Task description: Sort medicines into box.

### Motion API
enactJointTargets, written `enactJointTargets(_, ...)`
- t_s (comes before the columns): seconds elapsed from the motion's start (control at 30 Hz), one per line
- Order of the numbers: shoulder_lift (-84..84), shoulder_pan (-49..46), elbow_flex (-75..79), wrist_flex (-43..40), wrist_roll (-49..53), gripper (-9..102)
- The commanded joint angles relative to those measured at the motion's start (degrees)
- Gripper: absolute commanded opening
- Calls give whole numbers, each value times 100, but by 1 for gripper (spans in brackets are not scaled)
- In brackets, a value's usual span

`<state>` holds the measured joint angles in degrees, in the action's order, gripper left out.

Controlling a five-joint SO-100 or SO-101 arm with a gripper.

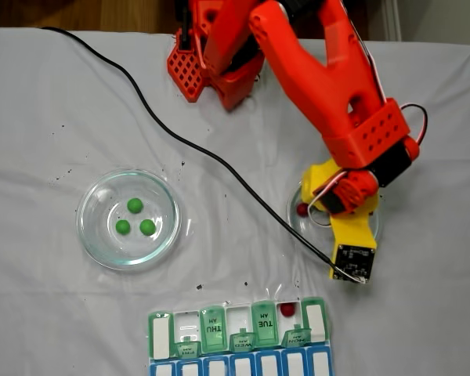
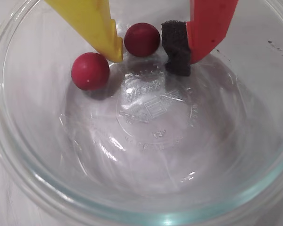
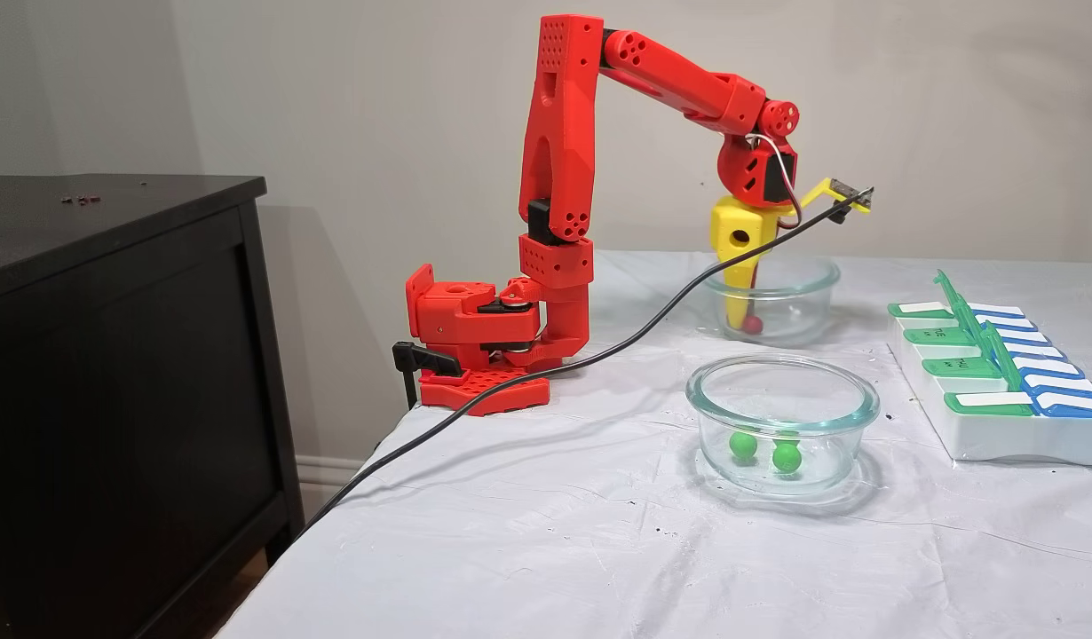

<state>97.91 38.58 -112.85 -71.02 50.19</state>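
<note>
At the wrist view's upper centre, a small dark red ball (image 2: 142, 39) is bracketed by the yellow-and-red gripper (image 2: 148, 55), jaws apart, apparently untouched.

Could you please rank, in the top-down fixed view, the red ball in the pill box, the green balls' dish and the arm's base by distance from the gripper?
From the gripper:
1. Red ball in the pill box, just below.
2. Dish of green balls, far left.
3. Arm's base, upper left; nearly tied with the dish.

Red arm (image 3: 564, 133) bent downward, end effector (image 2: 148, 54) jaws parted
</note>
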Motion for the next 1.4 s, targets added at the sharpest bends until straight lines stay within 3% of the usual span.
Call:
enactJointTargets(0.0,-9,35,0,-26,-18,1)
enactJointTargets(0.3,606,-202,334,-149,-650,0)
enactJointTargets(0.53,1582,-712,967,-44,-1608,0)
enactJointTargets(0.97,2224,-1925,1819,308,-2232,0)
enactJointTargets(1.17,1714,-2549,1775,1274,-1960,0)
enactJointTargets(1.37,606,-3076,2364,1934,-650,0)
